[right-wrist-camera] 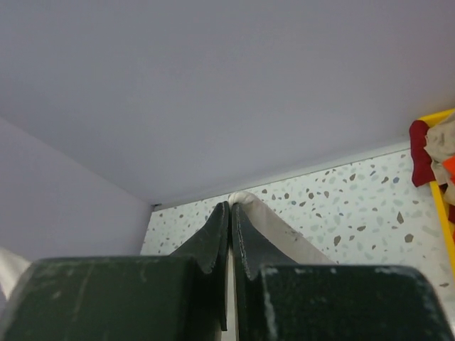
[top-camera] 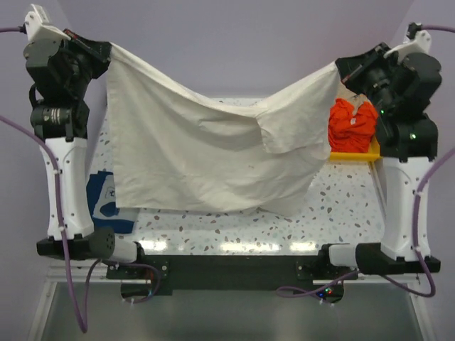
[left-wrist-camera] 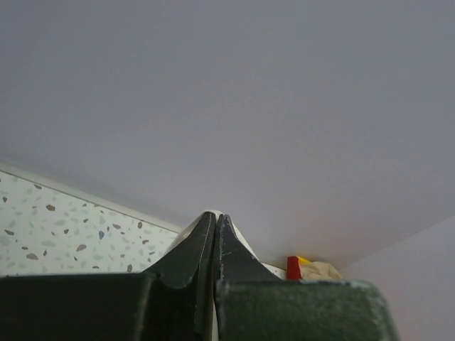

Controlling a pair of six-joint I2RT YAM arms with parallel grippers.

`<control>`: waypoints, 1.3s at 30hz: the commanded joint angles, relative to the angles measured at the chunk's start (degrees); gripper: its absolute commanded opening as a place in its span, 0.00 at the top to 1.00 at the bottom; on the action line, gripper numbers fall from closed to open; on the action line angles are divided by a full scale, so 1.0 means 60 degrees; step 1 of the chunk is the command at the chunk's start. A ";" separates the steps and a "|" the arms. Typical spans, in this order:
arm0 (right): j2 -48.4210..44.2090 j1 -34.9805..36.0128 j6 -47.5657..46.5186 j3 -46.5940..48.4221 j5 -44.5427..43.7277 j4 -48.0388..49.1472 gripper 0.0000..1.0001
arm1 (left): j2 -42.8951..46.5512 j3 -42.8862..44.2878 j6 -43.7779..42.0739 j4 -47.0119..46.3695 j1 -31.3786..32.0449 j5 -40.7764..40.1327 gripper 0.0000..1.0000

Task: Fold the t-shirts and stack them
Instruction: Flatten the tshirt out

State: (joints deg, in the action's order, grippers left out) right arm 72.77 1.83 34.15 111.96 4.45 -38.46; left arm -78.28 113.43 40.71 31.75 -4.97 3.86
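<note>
A large cream t-shirt (top-camera: 192, 145) hangs spread in the air between both arms, sagging in the middle, its lower hem near the table's front. My left gripper (top-camera: 105, 51) is shut on its upper left corner. My right gripper (top-camera: 341, 67) is shut on its upper right corner. The left wrist view has cream cloth (left-wrist-camera: 186, 229) poking out behind the closed fingertips (left-wrist-camera: 215, 217). In the right wrist view a cream fold (right-wrist-camera: 284, 227) bulges past the pinched tips (right-wrist-camera: 230, 206). A navy blue t-shirt (top-camera: 105, 195) with a white print lies on the table at the left, partly behind the hanging shirt.
A yellow tray (top-camera: 353, 155) at the right back holds crumpled orange-red cloth (top-camera: 352, 121). The speckled table (top-camera: 341, 206) shows below and right of the shirt. Lilac walls close in the back and sides. Both arm bases stand at the near edge.
</note>
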 commanded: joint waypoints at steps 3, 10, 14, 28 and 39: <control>0.2077 -0.0026 0.0460 0.0761 0.0914 0.2687 1.00 | -0.2052 0.0912 0.0143 -0.1906 -0.0591 0.0601 1.00; 0.4510 -0.0040 0.0607 0.5003 0.1017 0.3129 1.00 | -0.4574 0.4326 0.1430 -0.2668 -0.1865 0.2241 1.00; 0.4133 -0.0041 0.0563 0.4824 0.0768 0.3347 1.00 | -0.4020 0.3159 0.2223 -0.3942 -0.3037 0.3340 1.00; 0.0968 -0.0099 0.0080 -0.4857 0.0211 0.3641 1.00 | -0.0885 -0.6303 0.1375 -0.4955 -0.3054 0.3328 1.00; 0.2340 -0.0655 -0.0009 -0.9091 -0.0053 0.3670 1.00 | -0.0942 -1.0931 0.0481 -0.4588 -0.1866 0.1496 1.00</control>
State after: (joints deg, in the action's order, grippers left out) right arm 84.77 -1.54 34.96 60.16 5.45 -18.94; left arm -84.49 52.60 46.28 6.26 -16.32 17.54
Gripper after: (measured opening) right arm 0.011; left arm 0.018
